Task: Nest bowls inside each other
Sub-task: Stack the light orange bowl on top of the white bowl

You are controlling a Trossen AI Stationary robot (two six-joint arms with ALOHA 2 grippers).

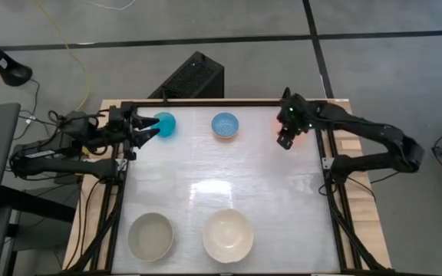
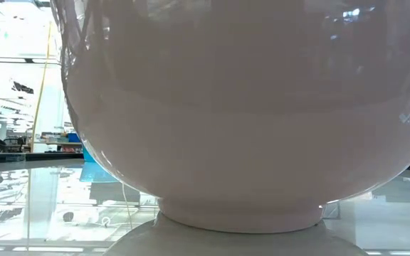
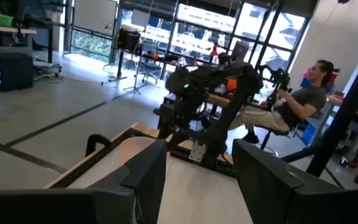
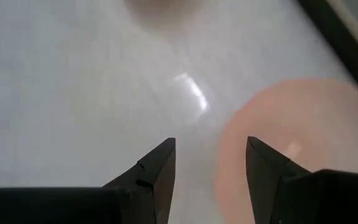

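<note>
Along the far side of the white table [image 1: 221, 184] stand a cyan bowl [image 1: 164, 124], a light blue bowl [image 1: 225, 125] and a pink bowl [image 1: 302, 139]. The pink bowl is mostly hidden under my right arm. Near the front edge sit a greyish-beige bowl [image 1: 150, 234] and the largest cream-white bowl [image 1: 228, 234], which fills the low view [image 2: 248, 107]. My left gripper [image 1: 147, 129] [image 3: 197, 163] is open, pointing level, just left of the cyan bowl. My right gripper [image 1: 286, 139] [image 4: 210, 142] is open, slanting down, with the pink bowl [image 4: 303, 137] just beside its fingertips.
A black frame [image 1: 221, 103] runs round the table's edges. Bare table lies in the middle between the far and near rows of bowls. Beyond the table, in the left wrist view, a person [image 3: 297, 106] sits on a chair.
</note>
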